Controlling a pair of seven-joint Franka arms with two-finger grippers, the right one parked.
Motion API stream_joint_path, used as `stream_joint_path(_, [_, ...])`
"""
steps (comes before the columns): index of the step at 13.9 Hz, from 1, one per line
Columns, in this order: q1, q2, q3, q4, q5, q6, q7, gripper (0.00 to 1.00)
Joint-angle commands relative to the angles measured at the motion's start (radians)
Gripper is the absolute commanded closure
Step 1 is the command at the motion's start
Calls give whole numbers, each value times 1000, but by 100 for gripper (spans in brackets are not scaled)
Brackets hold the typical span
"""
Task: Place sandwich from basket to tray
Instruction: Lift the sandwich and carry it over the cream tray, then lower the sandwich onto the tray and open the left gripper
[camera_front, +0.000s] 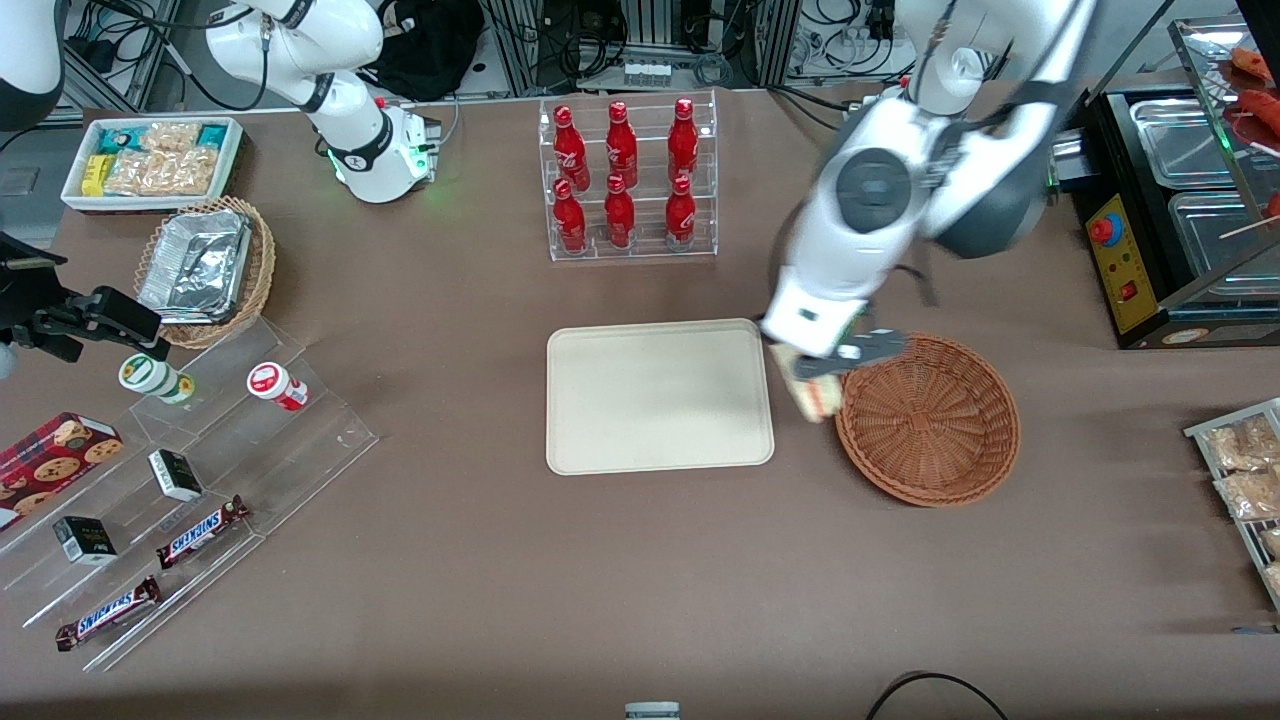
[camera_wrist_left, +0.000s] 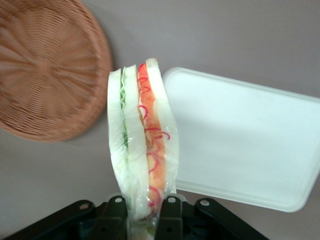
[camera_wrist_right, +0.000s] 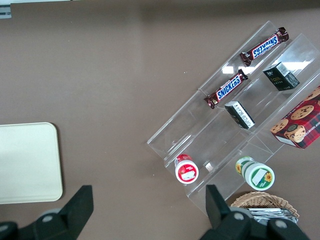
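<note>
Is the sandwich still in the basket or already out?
Out. The gripper holds the sandwich between the basket and tray, over bare table.

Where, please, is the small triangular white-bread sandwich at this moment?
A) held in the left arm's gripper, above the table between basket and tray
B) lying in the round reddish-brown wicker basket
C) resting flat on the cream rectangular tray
A: the left arm's gripper is shut on the small triangular white-bread sandwich, which hangs between the round reddish-brown wicker basket and the cream rectangular tray, both empty.

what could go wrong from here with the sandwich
The hand pinches only one end of the wrapped sandwich, so it could slip or swing loose mid-air. It hangs between the basket and the tray; released too early, it would land on the table or catch on the tray rim.
</note>
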Motion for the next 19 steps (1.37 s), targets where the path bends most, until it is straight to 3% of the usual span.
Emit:
stream_joint_path(1, [-110, 183, 11, 172, 11, -4, -63, 91])
stream_joint_path(3, [-165, 294, 10, 219, 37, 100, -62, 90])
stream_joint_path(6, [-222, 355, 10, 204, 65, 247, -62, 91])
stream_joint_path(14, [-276, 420, 10, 144, 89, 294, 27, 92])
stream_joint_path(17, [-281, 426, 10, 119, 155, 292, 26, 91])
stream_joint_path(18, [-282, 426, 10, 119, 157, 294, 24, 89])
stream_joint_path(19, [-282, 426, 10, 119, 157, 294, 15, 78])
